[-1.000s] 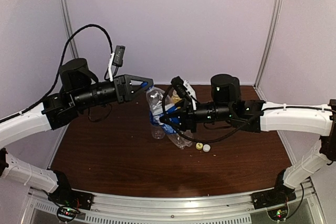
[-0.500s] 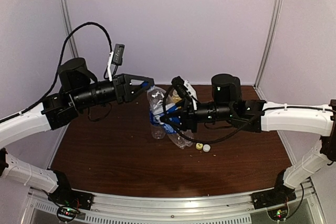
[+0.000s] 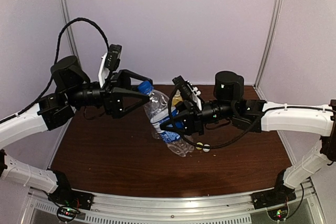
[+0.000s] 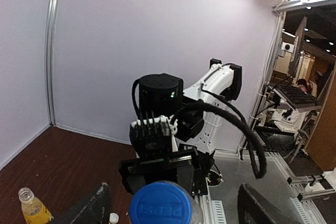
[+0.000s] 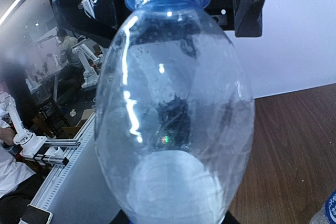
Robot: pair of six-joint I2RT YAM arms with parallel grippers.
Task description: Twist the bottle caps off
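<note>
My right gripper (image 3: 167,124) is shut on a clear bottle (image 3: 160,111) with a blue label and holds it tilted above the table, neck toward the left arm. Its blue cap (image 3: 144,87) sits on the neck. My left gripper (image 3: 149,91) is open, one finger on each side of the blue cap (image 4: 164,203) with gaps between. In the right wrist view the bottle (image 5: 173,119) fills the frame and hides my own fingers. A yellow cap (image 3: 199,147) and a white cap (image 3: 207,149) lie on the table.
A second clear bottle (image 3: 181,148) lies on the brown table (image 3: 105,156) under the held one. A yellow-orange bottle (image 4: 32,208) without a cap stands at the back, behind the right wrist. Walls close the back and sides.
My left gripper has opened off the blue cap, its wrist has rolled and the arm has moved a little. The right gripper still holds the bottle, which has shifted a little.
</note>
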